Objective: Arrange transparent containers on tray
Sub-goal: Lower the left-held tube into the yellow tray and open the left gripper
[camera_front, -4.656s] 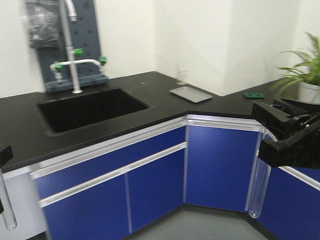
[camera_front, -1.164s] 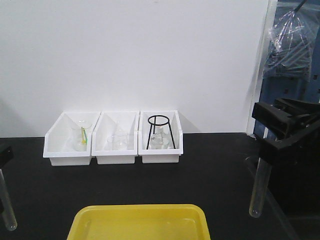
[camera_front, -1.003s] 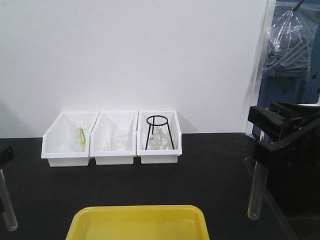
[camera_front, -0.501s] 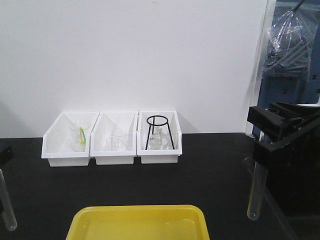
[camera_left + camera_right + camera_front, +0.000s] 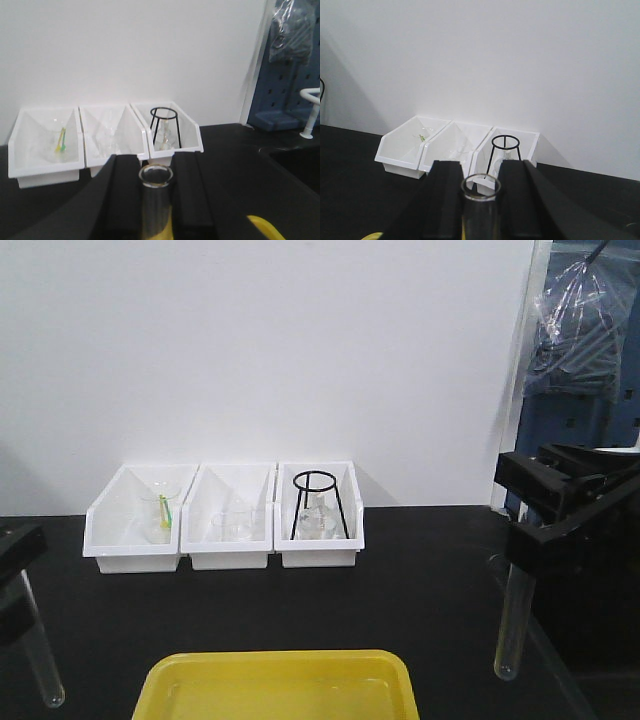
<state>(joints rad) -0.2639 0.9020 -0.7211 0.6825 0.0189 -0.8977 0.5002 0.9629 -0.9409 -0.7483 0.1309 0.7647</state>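
Two transparent containers, slim clear test tubes, hang bottom-down over the black counter. My left gripper [image 5: 14, 575] is shut on the left tube [image 5: 42, 660], which tilts slightly, just left of the yellow tray [image 5: 160, 677]. From the left wrist I look down on the tube's open rim [image 5: 156, 176], squeezed between both black fingers [image 5: 125, 200]. My right gripper [image 5: 535, 535] is shut on the right tube [image 5: 510, 625], upright, to the right of the tray. The right wrist view shows that tube's rim [image 5: 481, 189] clamped between the fingers [image 5: 517, 200]. Nothing lies in the visible part of the tray.
Three white bins [image 5: 225, 558] stand side by side against the back wall, holding beakers and a black ring stand [image 5: 320, 505]. A blue pegboard [image 5: 590, 390] with a plastic bag stands at the right. A white tap [image 5: 311, 107] shows at the far right.
My left gripper has moved right, further into view, and its tube now tilts. The right gripper and its tube have stayed put over the last second.
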